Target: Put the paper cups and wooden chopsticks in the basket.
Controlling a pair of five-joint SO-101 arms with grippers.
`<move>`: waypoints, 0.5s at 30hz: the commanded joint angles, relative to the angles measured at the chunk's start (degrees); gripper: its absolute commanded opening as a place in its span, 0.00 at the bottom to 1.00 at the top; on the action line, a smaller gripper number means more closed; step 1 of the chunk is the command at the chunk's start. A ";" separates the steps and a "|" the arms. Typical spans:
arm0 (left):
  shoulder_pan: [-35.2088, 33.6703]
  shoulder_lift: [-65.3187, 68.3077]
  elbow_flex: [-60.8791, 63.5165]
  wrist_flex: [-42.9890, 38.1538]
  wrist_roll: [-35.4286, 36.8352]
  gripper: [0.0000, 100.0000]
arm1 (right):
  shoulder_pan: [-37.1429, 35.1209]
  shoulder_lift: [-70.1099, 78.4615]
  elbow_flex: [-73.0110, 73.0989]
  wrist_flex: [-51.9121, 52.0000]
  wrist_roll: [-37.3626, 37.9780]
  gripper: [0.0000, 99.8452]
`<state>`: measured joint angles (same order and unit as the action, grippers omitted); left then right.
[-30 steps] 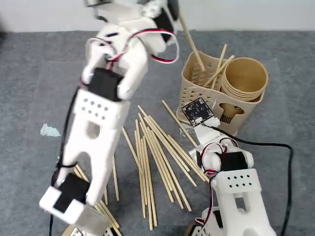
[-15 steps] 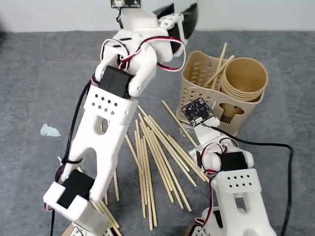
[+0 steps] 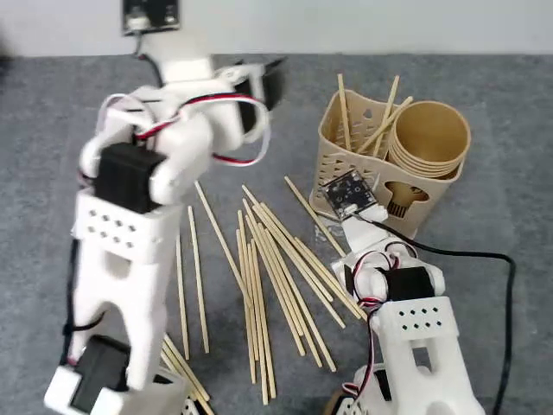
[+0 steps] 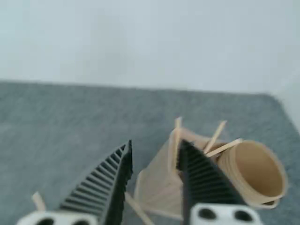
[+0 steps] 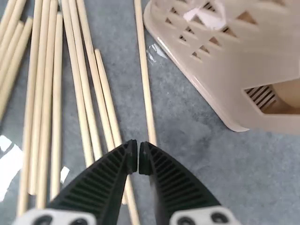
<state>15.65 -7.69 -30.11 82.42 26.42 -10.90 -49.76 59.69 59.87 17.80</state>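
Left gripper (image 4: 155, 145) wide, empty | basket (image 4: 157, 190) just beyond | right gripper (image 5: 138, 157) fingers together, above loose chopsticks (image 5: 146, 84)

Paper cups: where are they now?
In the high view, the paper cups sit stacked inside the basket, at its right end, next to standing chopsticks.

No writing, number or brand can be read anywhere. A white patch (image 5: 202, 14) shows on the wall of the basket (image 5: 243, 70), beyond the tips of the right gripper (image 5: 138, 157), and any print on it is too blurred to make out. The circuit board (image 3: 349, 194) on that gripper's wrist carries marks too fine to read.
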 commanded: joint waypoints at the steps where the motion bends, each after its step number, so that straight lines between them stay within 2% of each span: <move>1: -5.01 -3.08 -0.48 5.54 0.70 0.02 | -1.89 -2.24 -3.25 -1.27 -2.37 0.03; 8: -11.69 -3.25 -0.48 17.85 0.70 0.01 | -6.81 -1.63 -3.34 -4.53 -2.46 0.03; 10: -13.71 -3.34 1.10 18.02 0.70 0.01 | -7.87 -1.63 -3.34 -5.67 -2.46 0.04; 15: -17.49 -5.98 11.74 15.74 0.35 0.01 | -9.01 -0.48 -5.01 -5.67 -2.46 0.14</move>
<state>-0.53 -9.71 -23.08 99.38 26.42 -18.90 -49.76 59.60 55.12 16.04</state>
